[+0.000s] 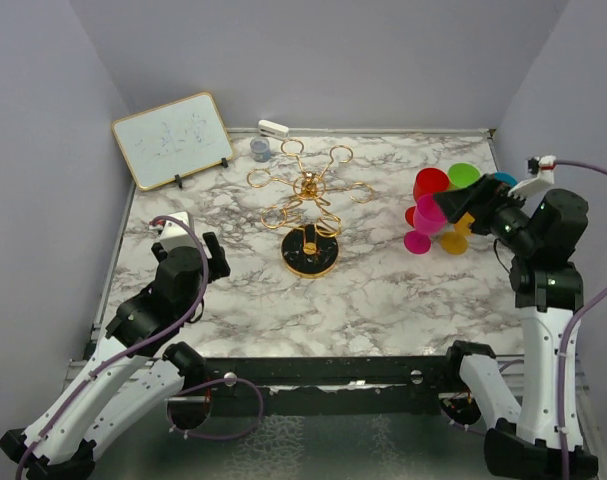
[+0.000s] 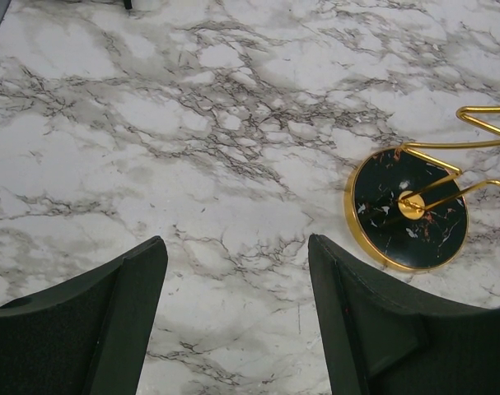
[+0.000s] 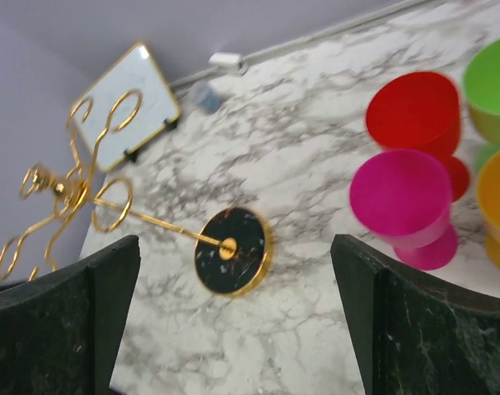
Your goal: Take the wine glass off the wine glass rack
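Note:
The gold wire wine glass rack (image 1: 308,195) stands mid-table on its round black gold-rimmed base (image 1: 311,252). I see no glass on its ring arms. The base also shows in the left wrist view (image 2: 410,210) and the right wrist view (image 3: 231,250). Several coloured wine glasses stand grouped at the right: red (image 1: 430,183), magenta (image 1: 428,215), green (image 1: 464,175) and yellow (image 1: 455,240). In the right wrist view the red (image 3: 413,111) and magenta (image 3: 402,197) ones are close. My right gripper (image 1: 453,203) hovers open and empty over this group. My left gripper (image 1: 215,255) is open and empty, left of the base.
A small whiteboard (image 1: 173,138) leans at the back left. A small blue-grey cup (image 1: 260,149) and a white object (image 1: 273,128) sit by the back wall. Walls close in the table on the left, back and right.

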`<state>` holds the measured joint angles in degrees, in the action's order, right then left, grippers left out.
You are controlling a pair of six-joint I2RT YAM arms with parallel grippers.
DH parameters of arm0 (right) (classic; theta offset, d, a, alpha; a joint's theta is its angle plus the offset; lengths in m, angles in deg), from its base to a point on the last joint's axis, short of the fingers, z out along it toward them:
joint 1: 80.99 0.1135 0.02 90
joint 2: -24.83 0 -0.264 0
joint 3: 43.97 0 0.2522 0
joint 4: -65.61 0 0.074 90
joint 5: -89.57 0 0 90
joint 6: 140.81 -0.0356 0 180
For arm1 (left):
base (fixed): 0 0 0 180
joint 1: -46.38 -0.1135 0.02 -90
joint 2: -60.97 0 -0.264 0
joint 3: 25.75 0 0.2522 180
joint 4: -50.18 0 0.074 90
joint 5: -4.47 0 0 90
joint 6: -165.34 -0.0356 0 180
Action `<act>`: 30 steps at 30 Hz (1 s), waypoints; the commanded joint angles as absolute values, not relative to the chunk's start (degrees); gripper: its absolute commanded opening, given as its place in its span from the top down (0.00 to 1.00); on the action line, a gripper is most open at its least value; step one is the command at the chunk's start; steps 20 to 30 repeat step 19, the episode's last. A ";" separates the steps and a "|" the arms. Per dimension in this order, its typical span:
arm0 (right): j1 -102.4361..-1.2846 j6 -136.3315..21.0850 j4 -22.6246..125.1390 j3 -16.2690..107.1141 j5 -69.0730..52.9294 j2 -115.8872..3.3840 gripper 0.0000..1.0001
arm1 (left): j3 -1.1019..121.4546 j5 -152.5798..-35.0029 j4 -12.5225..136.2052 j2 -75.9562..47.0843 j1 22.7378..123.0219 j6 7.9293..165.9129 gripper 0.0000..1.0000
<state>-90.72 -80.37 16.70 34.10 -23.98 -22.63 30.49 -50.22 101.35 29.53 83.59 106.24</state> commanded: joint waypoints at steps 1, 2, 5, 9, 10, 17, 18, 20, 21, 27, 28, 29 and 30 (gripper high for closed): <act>-90.83 -76.26 26.15 26.20 -44.53 -16.58 0.00 | 30.65 -50.85 99.52 30.12 83.82 105.67 0.29; -90.79 -74.67 25.15 25.75 -43.10 -14.71 0.00 | 30.58 -50.89 99.46 30.18 83.82 105.71 0.29; -89.52 -73.22 22.97 24.25 -38.16 -10.80 0.00 | 30.55 -50.84 99.42 30.14 83.82 105.67 0.29; -88.75 -75.16 25.22 22.11 -40.36 -8.22 0.00 | 30.76 -50.27 99.95 30.54 83.82 106.03 0.29; -88.58 -75.90 25.99 21.55 -40.46 -7.37 0.00 | 30.80 -50.16 100.13 30.74 83.82 106.23 0.29; -87.05 -77.58 26.60 19.51 -37.77 -3.36 0.01 | 30.72 -49.30 100.36 33.28 83.82 106.54 0.29; -86.85 -77.69 26.31 19.22 -36.99 -2.96 0.01 | 30.66 -49.32 100.34 33.56 83.78 106.54 0.29; -86.80 -77.70 26.14 18.88 -36.52 -2.60 0.01 | 30.59 -49.24 100.34 33.78 83.82 106.62 0.29; -86.80 -77.70 26.14 18.88 -36.52 -2.60 0.01 | 30.59 -49.24 100.34 33.78 83.82 106.62 0.29; -86.80 -77.70 26.14 18.88 -36.52 -2.60 0.01 | 30.59 -49.24 100.34 33.78 83.82 106.62 0.29; -86.80 -77.70 26.14 18.88 -36.52 -2.60 0.01 | 30.59 -49.24 100.34 33.78 83.82 106.62 0.29; -86.80 -77.70 26.14 18.88 -36.52 -2.60 0.01 | 30.59 -49.24 100.34 33.78 83.82 106.62 0.29; -86.80 -77.70 26.14 18.88 -36.52 -2.60 0.01 | 30.59 -49.24 100.34 33.78 83.82 106.62 0.29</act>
